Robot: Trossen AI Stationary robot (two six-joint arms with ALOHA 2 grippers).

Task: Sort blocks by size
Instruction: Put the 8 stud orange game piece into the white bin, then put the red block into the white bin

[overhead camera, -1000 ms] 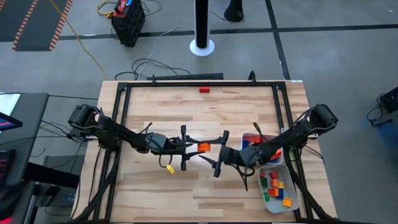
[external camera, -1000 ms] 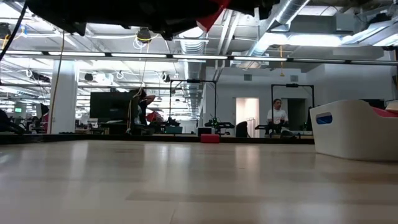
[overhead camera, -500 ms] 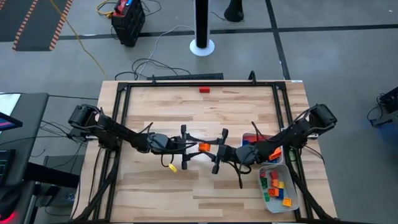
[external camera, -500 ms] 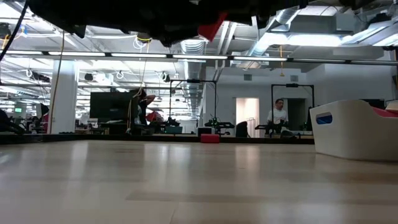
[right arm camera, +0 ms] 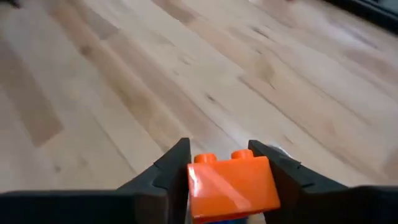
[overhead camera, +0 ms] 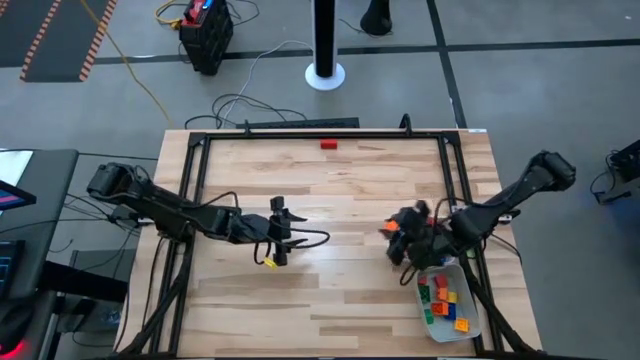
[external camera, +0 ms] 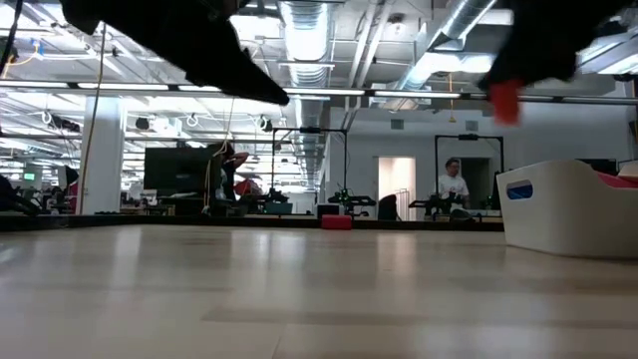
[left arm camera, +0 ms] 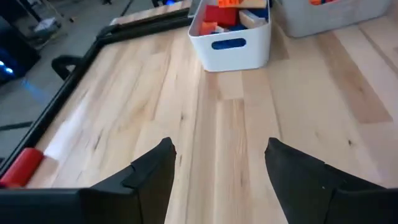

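Right gripper (right arm camera: 217, 163): clamped an orange block (right arm camera: 231, 185), raised above the table (overhead camera: 330, 190) just beside the trays.
Left gripper (left arm camera: 217, 163): jaws wide, empty, over the table's middle.
Trays: near tray (overhead camera: 470, 322) held mixed blocks (overhead camera: 444, 298).
Red block (overhead camera: 328, 144): alone near the far edge.

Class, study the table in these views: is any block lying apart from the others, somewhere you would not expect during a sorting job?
Yes. One red block lies alone on the bare wood by the table's far edge, well away from the white trays on the right side where the other blocks are gathered. It shows in the left wrist view too, beside the black frame.
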